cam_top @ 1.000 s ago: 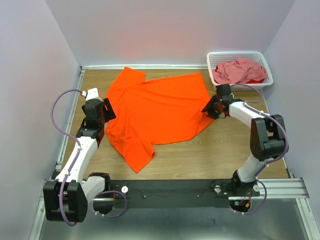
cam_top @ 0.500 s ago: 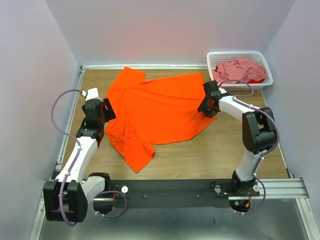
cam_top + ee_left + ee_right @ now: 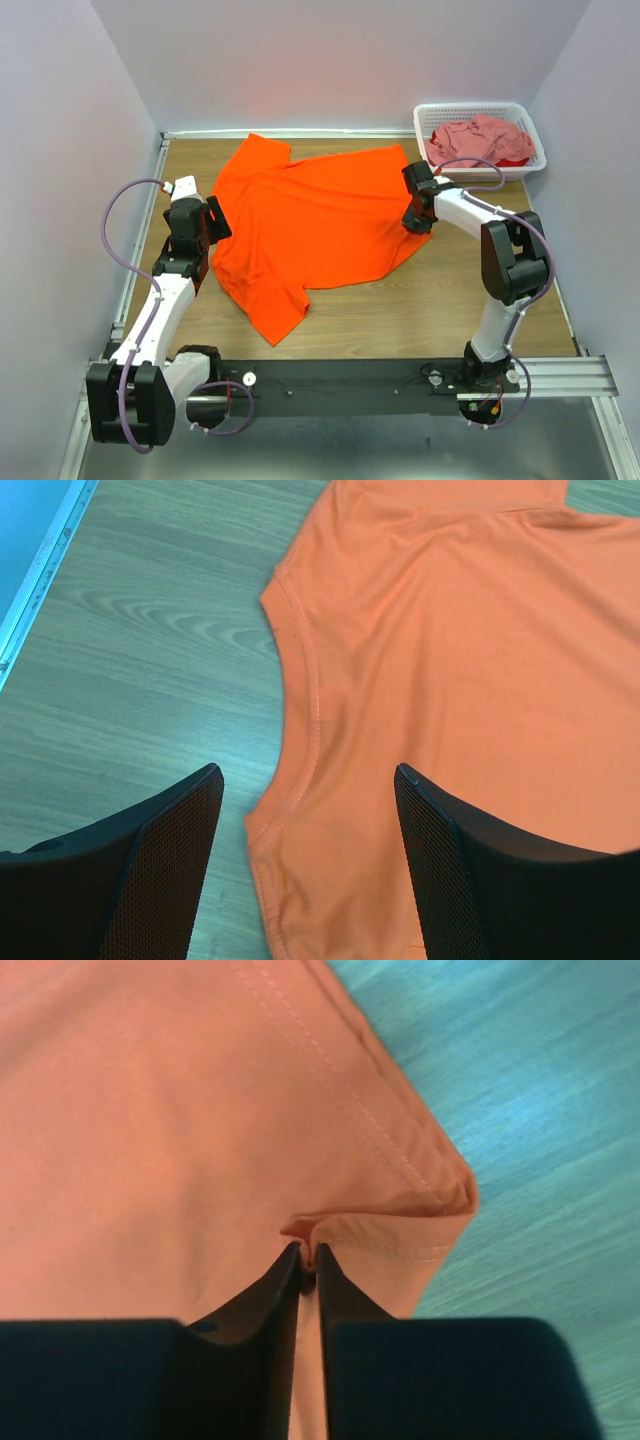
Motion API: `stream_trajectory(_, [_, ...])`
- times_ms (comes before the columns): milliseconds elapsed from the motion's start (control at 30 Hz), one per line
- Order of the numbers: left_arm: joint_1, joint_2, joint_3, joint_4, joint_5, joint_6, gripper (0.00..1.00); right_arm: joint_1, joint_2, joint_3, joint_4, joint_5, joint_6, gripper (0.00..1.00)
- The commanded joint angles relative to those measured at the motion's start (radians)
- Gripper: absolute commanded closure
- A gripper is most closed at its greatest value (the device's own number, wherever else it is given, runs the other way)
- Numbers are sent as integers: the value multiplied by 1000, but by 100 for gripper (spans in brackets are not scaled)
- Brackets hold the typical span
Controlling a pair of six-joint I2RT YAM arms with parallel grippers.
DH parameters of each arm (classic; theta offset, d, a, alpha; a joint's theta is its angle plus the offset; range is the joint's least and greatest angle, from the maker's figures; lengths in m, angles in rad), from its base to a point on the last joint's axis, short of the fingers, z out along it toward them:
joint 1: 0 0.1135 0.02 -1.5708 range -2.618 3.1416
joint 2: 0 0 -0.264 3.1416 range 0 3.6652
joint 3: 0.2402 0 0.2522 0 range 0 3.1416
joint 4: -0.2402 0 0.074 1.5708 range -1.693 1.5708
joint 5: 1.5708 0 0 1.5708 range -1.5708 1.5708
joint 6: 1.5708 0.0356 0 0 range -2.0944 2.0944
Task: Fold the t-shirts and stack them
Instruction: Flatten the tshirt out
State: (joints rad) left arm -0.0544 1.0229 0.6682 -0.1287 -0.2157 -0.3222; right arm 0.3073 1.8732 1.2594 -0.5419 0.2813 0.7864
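When scanning from the near edge, meets a broad bare strip of tabletop first, open room ahead of the orange t-shirt, spread flat mid-table with one sleeve tip pointing near. Further in, on the left, finds the left gripper with jaws released and wide, straddling the cloth's curved stitched edge, bare wood to its left. On the right, sees the right gripper with jaws clenched on a small pinched ridge of the orange t-shirt, just inside its hemmed corner. Beyond that corner, bare wood again. Far right, notes a white basket holding the crumpled pink t-shirt, apart from the orange cloth.
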Motion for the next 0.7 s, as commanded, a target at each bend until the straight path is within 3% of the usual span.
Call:
stream_trajectory(0, [-4, -21, 4, 17, 7, 5, 23, 7, -12, 14, -61, 81, -6, 87])
stream_trajectory(100, [-4, -21, 4, 17, 7, 6, 23, 7, -34, -2, -72, 91, 2, 99])
stream_trajectory(667, [-4, -26, 4, 8, -10, 2, 23, 7, -305, -264, -173, 150, 86, 99])
